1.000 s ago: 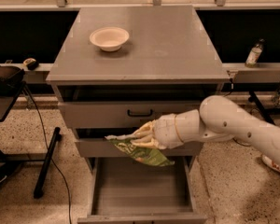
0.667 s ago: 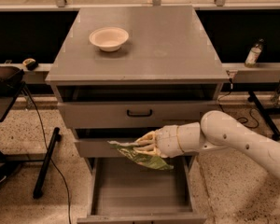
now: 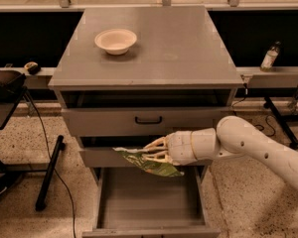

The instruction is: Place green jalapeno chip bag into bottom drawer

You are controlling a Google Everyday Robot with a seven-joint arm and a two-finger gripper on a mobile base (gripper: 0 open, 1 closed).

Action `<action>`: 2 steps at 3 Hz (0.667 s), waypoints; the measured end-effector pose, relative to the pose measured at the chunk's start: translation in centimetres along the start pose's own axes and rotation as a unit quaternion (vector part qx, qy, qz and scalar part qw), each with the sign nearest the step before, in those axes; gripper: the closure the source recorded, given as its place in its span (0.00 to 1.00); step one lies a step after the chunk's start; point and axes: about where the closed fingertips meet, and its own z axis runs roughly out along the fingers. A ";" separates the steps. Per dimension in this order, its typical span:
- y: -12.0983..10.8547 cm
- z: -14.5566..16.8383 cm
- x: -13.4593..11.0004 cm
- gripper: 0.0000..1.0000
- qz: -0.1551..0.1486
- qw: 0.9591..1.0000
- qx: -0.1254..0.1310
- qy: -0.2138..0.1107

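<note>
The green jalapeno chip bag (image 3: 150,163) is a crinkled light-green foil bag held flat in front of the middle drawer, above the open bottom drawer (image 3: 150,198). My gripper (image 3: 152,150) reaches in from the right on a white arm and is shut on the bag, its pale fingers (image 3: 158,143) above and below it. The bottom drawer is pulled far out, a plain grey tray with nothing showing in it. The bag hangs over its rear part without touching the floor of the drawer.
A white bowl (image 3: 115,40) sits on the grey cabinet top (image 3: 179,43). The top drawer (image 3: 148,119) with a black handle is slightly open. A bottle (image 3: 269,57) stands on a ledge at the right. A black stand (image 3: 48,173) and cable are at the left.
My arm has lowered and drawn slightly right with the bag, which now sits lower, closer over the open bottom drawer. The drawers and the bowl have not moved.
</note>
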 end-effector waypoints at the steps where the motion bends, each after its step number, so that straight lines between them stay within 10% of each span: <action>1: 1.1 0.7 2.6 1.00 0.005 1.000 0.013 -0.011; 2: 7.0 4.9 12.7 1.00 0.020 0.999 0.007 -0.030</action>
